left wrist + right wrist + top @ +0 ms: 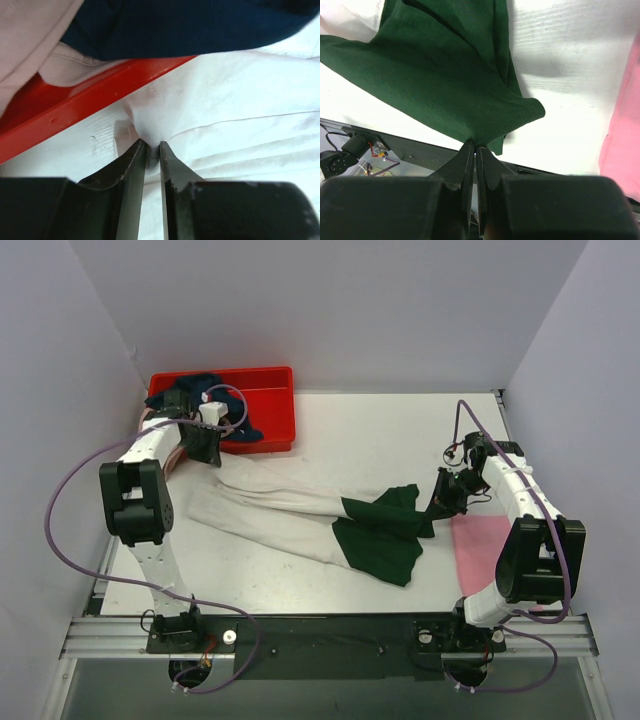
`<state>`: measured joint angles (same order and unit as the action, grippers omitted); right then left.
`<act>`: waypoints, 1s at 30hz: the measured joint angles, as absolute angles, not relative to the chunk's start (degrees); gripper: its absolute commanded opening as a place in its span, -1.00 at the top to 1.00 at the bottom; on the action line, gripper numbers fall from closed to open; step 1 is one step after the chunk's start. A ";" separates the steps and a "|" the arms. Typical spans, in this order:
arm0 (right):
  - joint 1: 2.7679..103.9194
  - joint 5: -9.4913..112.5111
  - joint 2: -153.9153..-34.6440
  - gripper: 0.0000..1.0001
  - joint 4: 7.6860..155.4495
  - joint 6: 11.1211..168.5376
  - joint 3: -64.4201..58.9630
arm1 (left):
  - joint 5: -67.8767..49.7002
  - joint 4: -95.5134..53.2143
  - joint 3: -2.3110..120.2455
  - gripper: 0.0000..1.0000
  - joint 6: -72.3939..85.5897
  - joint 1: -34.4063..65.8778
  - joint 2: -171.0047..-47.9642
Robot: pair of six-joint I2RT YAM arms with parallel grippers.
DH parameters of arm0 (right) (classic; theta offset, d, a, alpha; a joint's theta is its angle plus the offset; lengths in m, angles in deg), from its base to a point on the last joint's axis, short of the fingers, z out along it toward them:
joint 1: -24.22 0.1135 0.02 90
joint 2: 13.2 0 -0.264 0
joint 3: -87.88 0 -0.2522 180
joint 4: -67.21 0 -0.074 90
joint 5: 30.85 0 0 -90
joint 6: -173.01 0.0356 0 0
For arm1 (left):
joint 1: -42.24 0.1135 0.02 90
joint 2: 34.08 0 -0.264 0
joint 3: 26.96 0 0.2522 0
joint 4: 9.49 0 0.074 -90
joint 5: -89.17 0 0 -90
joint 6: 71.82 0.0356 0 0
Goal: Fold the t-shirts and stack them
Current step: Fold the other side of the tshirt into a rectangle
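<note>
White and green t-shirt: drawn out across the table, probably to spread it for folding. The right gripper is clamped on the green sleeve. The left gripper stands slightly parted around a peak of white cloth beside the red crate. Whether the left pinch bites cannot be told, the print is hidden, and the pink t-shirt lies partly behind the right arm.

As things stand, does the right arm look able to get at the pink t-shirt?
Probably, but not right away: the pink t-shirt lies uncovered close beside that arm, yet the right claw is shut on the green sleeve and would have to let go first.
</note>
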<state>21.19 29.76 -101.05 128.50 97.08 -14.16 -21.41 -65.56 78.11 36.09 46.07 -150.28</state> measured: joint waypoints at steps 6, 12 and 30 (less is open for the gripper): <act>21.19 29.76 -101.05 1.00 128.50 97.06 -14.20 | -20.27 -65.47 78.00 0.30 38.10 45.81 -147.33; 21.19 29.76 -101.05 1.00 128.50 97.04 -14.20 | -21.32 -66.48 78.00 0.36 39.46 45.79 -147.24; 21.19 29.76 -101.07 1.00 128.50 96.97 -14.20 | -17.32 -68.53 79.53 -0.30 37.88 46.14 -149.45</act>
